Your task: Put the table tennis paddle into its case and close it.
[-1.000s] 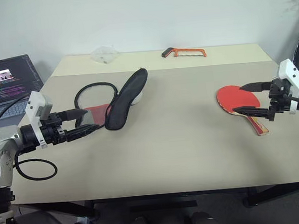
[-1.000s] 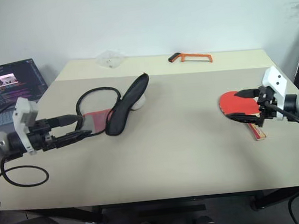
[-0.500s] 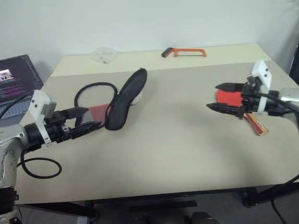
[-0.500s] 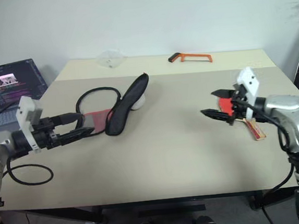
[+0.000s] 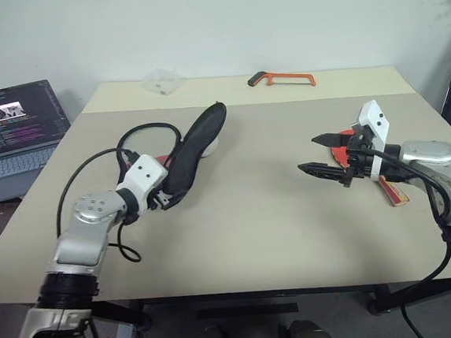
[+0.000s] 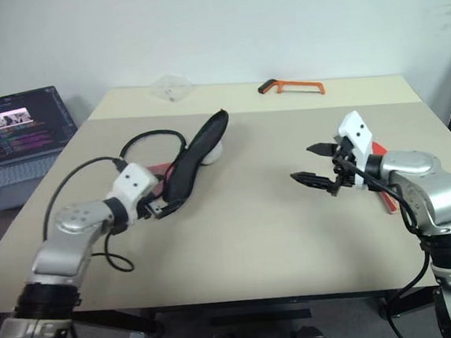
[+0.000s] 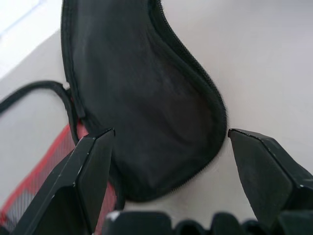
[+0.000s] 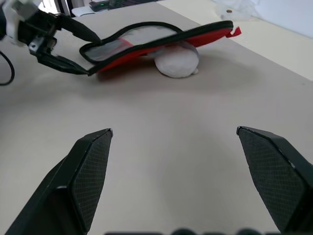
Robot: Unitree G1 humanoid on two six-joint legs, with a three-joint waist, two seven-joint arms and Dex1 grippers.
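Note:
The case (image 5: 196, 152) lies at the table's left, its black flap propped up and slanting, with the red side (image 8: 128, 55) underneath. My left gripper (image 5: 165, 198) is open, and its fingers (image 7: 93, 166) stand on either side of the case's narrow near end without closing on it. The table tennis paddle (image 5: 337, 154) lies flat at the right, its striped handle (image 5: 393, 192) pointing toward the near edge, mostly hidden behind my right hand. Just left of the paddle, my right gripper (image 5: 307, 154) hovers open and empty, pointing toward the case.
A white rounded object (image 8: 177, 62) sits under the case's far end. The black loop (image 5: 140, 137) beside the flap is the rim of the case's mesh half. An orange hacksaw (image 5: 281, 78) and a clear plastic bag (image 5: 159, 81) are at the far edge. A laptop (image 5: 18, 124) stands at the left.
My left gripper has moved right and forward up to the case's near end and rolled over. My right gripper has swung left, off the paddle, early in the second. Both stayed open.

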